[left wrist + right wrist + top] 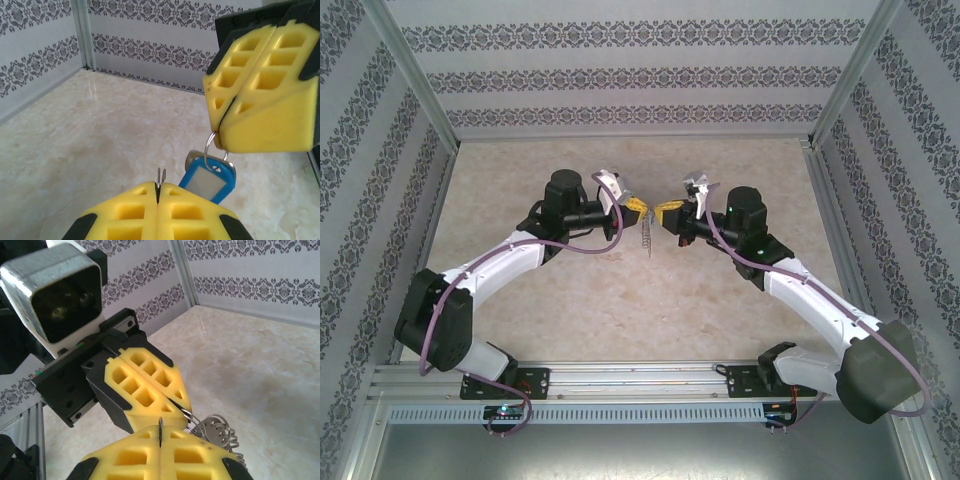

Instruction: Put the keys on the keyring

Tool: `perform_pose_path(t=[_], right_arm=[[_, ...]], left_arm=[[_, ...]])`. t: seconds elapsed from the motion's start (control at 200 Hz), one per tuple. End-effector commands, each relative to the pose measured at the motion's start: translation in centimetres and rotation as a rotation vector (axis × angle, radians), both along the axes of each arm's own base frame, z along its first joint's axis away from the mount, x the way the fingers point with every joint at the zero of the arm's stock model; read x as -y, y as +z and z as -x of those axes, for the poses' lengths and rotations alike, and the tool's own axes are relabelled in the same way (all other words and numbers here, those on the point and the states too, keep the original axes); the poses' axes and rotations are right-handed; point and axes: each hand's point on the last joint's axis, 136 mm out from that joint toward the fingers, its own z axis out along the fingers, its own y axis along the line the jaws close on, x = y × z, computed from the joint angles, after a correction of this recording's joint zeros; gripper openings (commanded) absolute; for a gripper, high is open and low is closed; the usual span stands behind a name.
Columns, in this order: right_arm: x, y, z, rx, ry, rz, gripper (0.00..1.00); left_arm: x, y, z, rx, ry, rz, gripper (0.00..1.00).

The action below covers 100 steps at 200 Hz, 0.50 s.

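Observation:
Both grippers meet tip to tip above the middle of the table. My left gripper [640, 207] is shut on the keyring, whose thin metal edge [160, 177] pokes out between its yellow fingers [135, 210]. In the right wrist view the keyring's wire loops [212, 429] and chain [234, 444] hang below the left gripper [179, 407]. The chain [648, 240] dangles under the two grippers. My right gripper [666, 211] is shut on the small ring of the keys. The blue tag [210, 182], with a silver key behind it [192, 159], hangs from the right gripper [223, 127].
Patterned walls with aluminium posts [415, 75] close in the marble-look table [620, 310] at the back and on both sides. A metal rail [640, 380] carrying the arm bases runs along the near edge.

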Motion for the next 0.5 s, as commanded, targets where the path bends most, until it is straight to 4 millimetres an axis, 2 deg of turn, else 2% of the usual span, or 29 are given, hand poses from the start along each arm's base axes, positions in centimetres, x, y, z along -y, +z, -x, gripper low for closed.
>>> perform_pose_path(t=[0.0, 0.495], right_arm=[[-0.13, 0.43, -0.40, 0.048, -0.012, 0.041, 0.00], [-0.47, 0.64, -0.92, 0.062, -0.023, 0.061, 0.00]], left_arm=[[0.21, 2.91, 0.68, 0.092, -0.017, 0.017, 0.00], [0.47, 2.69, 0.80, 0.087, -0.030, 0.017, 0.00]])
